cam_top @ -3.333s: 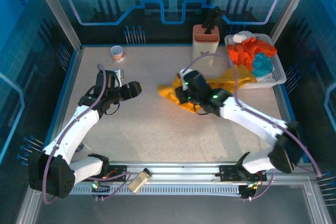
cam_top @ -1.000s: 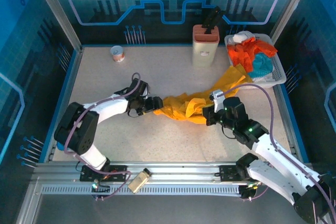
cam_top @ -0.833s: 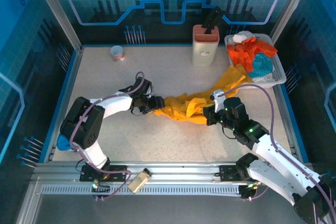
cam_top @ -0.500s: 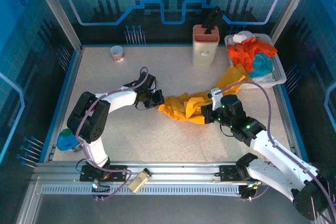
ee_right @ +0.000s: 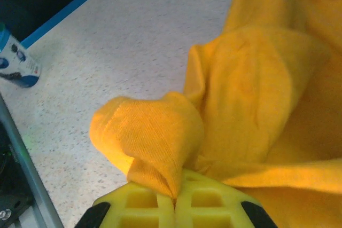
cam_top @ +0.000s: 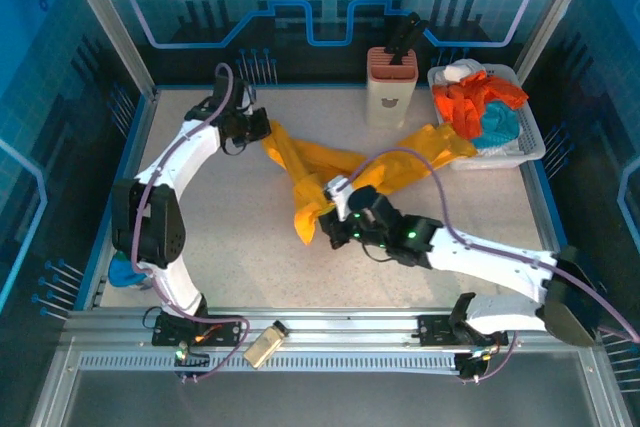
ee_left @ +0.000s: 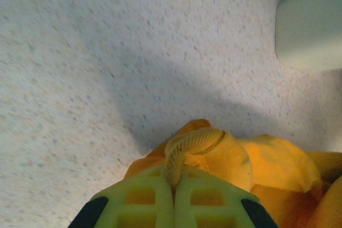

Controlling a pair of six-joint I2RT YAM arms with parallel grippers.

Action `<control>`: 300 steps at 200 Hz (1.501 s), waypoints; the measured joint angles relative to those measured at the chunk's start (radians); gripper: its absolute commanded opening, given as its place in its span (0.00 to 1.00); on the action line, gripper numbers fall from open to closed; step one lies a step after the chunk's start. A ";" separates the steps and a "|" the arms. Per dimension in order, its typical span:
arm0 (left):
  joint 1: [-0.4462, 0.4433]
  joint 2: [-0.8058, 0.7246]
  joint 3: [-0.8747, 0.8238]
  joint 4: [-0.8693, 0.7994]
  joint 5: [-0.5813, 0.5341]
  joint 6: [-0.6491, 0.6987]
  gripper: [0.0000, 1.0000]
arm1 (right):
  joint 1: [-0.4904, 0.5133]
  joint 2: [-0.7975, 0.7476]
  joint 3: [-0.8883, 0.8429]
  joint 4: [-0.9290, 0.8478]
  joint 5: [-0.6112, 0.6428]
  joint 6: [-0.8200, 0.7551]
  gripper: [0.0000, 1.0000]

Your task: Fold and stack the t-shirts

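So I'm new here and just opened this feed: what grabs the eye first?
A golden-yellow t-shirt is stretched across mid-table, pinched by the left claw at its far-left end and the right claw near the middle. One end trails to the white basket at far right, holding an orange-red shirt and a teal shirt.

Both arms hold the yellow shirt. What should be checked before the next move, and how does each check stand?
1. left jaws shut on the golden-yellow cloth t-shirt: ok.
2. right jaws shut on the same shirt: ok.
3. Shirt spread flat on the table: not ok, it is twisted and bunched.
4. Shirt out of the white plastic basket: not ok, one end lies at its corner.
5. Beige upright holder apart from the cloth: ok.
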 measured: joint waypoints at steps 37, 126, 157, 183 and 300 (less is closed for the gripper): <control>0.040 0.088 0.082 -0.017 -0.034 0.042 0.19 | 0.134 0.253 0.198 -0.002 0.049 0.066 0.22; 0.070 0.047 -0.096 -0.062 -0.038 0.048 0.66 | 0.099 0.238 0.249 -0.176 0.193 0.094 1.00; 0.064 -0.138 -0.334 -0.028 -0.020 0.003 0.65 | -0.117 0.131 0.195 -0.214 0.201 0.109 0.99; 0.041 -0.253 -0.496 -0.020 -0.011 -0.039 0.63 | -0.285 0.126 0.193 -0.271 0.171 0.138 0.91; -0.019 -0.572 -0.745 -0.052 0.014 -0.164 0.67 | -0.702 0.480 0.324 -0.342 -0.119 0.172 0.83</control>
